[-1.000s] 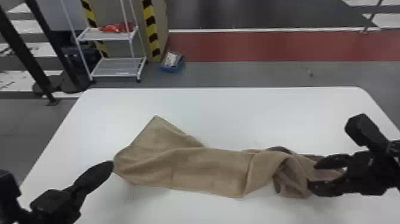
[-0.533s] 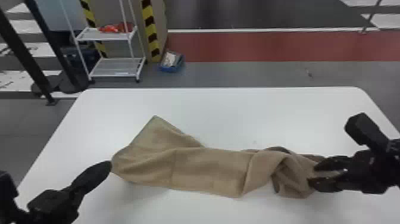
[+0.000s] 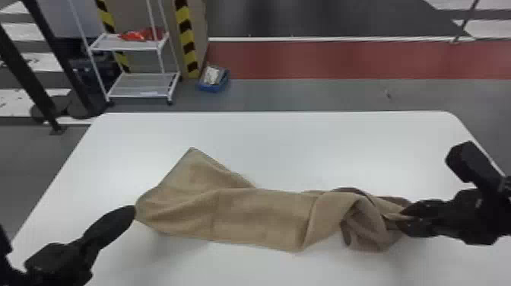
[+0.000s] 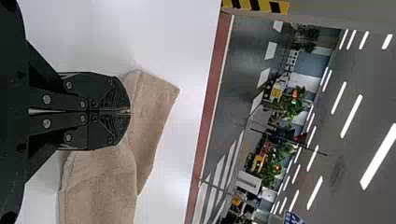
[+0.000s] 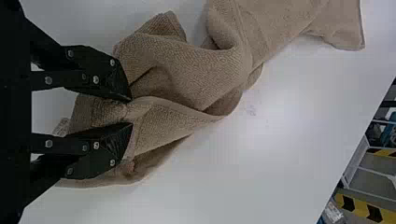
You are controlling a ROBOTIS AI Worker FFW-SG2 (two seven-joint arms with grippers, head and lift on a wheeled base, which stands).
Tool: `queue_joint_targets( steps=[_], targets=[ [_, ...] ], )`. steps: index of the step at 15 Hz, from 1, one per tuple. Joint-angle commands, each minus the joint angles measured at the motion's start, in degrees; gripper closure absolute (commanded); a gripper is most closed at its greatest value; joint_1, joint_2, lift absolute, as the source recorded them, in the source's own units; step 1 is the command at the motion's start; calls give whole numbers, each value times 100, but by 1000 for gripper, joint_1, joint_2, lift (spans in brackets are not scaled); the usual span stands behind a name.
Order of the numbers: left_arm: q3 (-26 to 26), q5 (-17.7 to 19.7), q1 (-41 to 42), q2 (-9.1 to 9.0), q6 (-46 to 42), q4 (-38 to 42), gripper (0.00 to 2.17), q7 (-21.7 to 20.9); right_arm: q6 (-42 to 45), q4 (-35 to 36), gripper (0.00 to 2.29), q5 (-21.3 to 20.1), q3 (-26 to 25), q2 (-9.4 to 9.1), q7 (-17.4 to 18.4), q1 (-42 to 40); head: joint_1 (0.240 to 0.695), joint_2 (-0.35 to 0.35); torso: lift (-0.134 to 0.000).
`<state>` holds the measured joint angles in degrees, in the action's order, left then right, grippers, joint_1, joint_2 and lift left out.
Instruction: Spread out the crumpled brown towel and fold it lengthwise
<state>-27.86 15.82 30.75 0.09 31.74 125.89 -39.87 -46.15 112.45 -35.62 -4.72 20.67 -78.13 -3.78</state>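
Note:
The brown towel (image 3: 262, 216) lies stretched sideways over the table, its left part flatter with a corner pointing back and its right part crumpled. My left gripper (image 3: 131, 213) is at the towel's left end. In the left wrist view the left gripper (image 4: 130, 112) has its fingers together on the edge of the towel (image 4: 100, 182). At the right end is my right gripper (image 3: 405, 220). In the right wrist view, a bunched fold of the towel (image 5: 187, 70) fills the narrow gap of the right gripper (image 5: 130, 112).
The white table (image 3: 296, 148) has bare surface behind the towel and in front of it. Beyond its far edge stand a white shelf rack (image 3: 140, 85) and a blue box (image 3: 214, 80) on the floor.
My left gripper has stayed still, and the towel's left end has stayed with it. The right gripper's fingers have drawn closer together around the towel's crumpled end.

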Motion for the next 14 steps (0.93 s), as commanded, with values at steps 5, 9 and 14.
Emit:
queue_joint_targets(
  steps=[5, 9, 14],
  targets=[
    [26, -9, 1, -24, 4, 58, 1376, -3, 312, 243, 1308, 371, -600, -1, -19, -219, 695, 7, -124],
    [44, -9, 1, -24, -14, 85, 1376, -56, 681, 436, 1325, 1391, -1585, -98, -19, -334, 695, -19, -124],
    [88, -35, -148, -24, 92, 392, 1376, -29, 804, 497, 1325, 2630, -2516, -177, 281, -298, 695, -75, -124]
  ],
)
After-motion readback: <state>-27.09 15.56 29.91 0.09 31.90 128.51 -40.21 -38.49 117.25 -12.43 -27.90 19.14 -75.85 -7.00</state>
